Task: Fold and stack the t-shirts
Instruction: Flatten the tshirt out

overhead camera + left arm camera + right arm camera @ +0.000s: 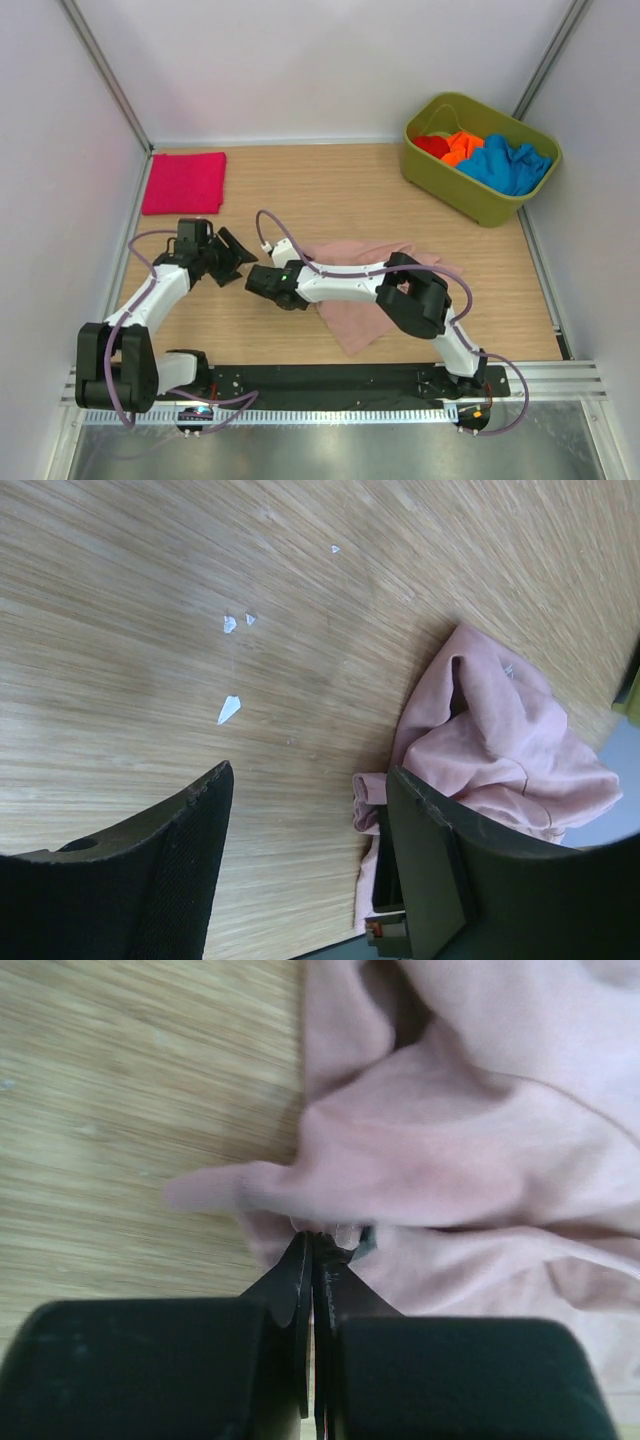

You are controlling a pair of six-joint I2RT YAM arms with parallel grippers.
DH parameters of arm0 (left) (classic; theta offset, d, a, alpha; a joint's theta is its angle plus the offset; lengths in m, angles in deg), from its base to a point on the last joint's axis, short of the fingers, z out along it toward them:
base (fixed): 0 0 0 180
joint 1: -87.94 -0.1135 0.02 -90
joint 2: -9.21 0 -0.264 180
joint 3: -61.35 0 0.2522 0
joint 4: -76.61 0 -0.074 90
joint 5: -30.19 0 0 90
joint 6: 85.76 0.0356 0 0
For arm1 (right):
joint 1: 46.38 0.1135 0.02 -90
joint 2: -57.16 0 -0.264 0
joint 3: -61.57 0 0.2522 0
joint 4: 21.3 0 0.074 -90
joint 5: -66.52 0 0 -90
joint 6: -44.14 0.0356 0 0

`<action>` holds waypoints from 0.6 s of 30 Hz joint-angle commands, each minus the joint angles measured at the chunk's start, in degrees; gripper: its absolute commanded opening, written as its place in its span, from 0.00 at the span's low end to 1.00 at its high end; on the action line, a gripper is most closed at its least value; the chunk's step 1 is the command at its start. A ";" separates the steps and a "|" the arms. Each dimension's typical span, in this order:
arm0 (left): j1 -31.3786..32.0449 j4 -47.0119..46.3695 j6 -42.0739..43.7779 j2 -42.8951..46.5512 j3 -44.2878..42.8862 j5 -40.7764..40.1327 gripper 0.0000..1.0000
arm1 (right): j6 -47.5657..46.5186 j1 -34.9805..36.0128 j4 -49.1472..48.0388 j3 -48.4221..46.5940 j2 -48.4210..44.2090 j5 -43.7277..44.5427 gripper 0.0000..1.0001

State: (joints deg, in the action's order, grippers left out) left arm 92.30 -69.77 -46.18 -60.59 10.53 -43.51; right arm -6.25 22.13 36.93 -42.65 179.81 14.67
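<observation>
Right end effector (312, 1245), fingers pressed together, pinches what looks like a thin fold at the left edge of the crumpled dusty-pink cloth t-shirt (352, 318), mid wooden table (300, 180). Shirt spreads from the pinch toward robot's right, long axis approx left-right, partly under the right arm. Left end effector (232, 258), spread & empty, sits just beside that edge, so nearer for a 2nd corner. Far-left: folded magenta t-shirt (184, 182). Far-right: olive-green plastic tub (445, 185) w/ red tee (432, 146), orange tee (462, 147), blue tee (512, 165). Both well apart.
</observation>
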 commanded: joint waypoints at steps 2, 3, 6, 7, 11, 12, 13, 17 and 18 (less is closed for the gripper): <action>-0.32 -2.45 0.75 0.28 0.67 0.23 0.63 | 3.18 0.04 8.51 -2.27 -8.02 8.68 0.01; -0.32 -2.63 0.84 0.37 0.67 0.23 0.62 | 3.62 -0.04 10.10 -2.10 -12.22 9.56 0.01; 1.17 -3.24 1.46 0.54 0.58 0.32 0.60 | 4.33 -2.31 14.14 -0.25 -20.83 11.07 0.01; 1.87 -3.42 1.63 0.54 0.58 0.23 0.60 | 4.33 -3.29 14.50 0.27 -22.87 11.15 0.01; 7.13 -3.68 2.60 2.73 1.46 -0.21 0.57 | 2.49 -9.87 14.51 2.56 -32.11 10.19 0.01; 8.28 -4.21 2.86 3.61 2.42 -0.12 0.56 | 1.00 -11.98 14.33 3.00 -33.60 9.49 0.01; 9.60 -4.65 3.56 4.49 2.95 0.14 0.56 | 0.21 -15.83 13.98 3.61 -36.40 9.31 0.01; 21.70 -6.15 3.39 8.80 5.24 -1.96 0.56 | -3.92 -26.92 12.75 3.88 -40.81 7.47 0.01; 23.83 -6.41 2.61 9.94 5.68 -3.19 0.56 | -5.32 -28.68 12.31 3.80 -41.35 6.94 0.01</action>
State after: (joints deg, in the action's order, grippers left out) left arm 109.55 -72.72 -43.95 -54.12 14.97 -44.67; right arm -7.43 -2.22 48.77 -40.05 139.46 21.90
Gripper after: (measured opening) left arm 0.557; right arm 0.033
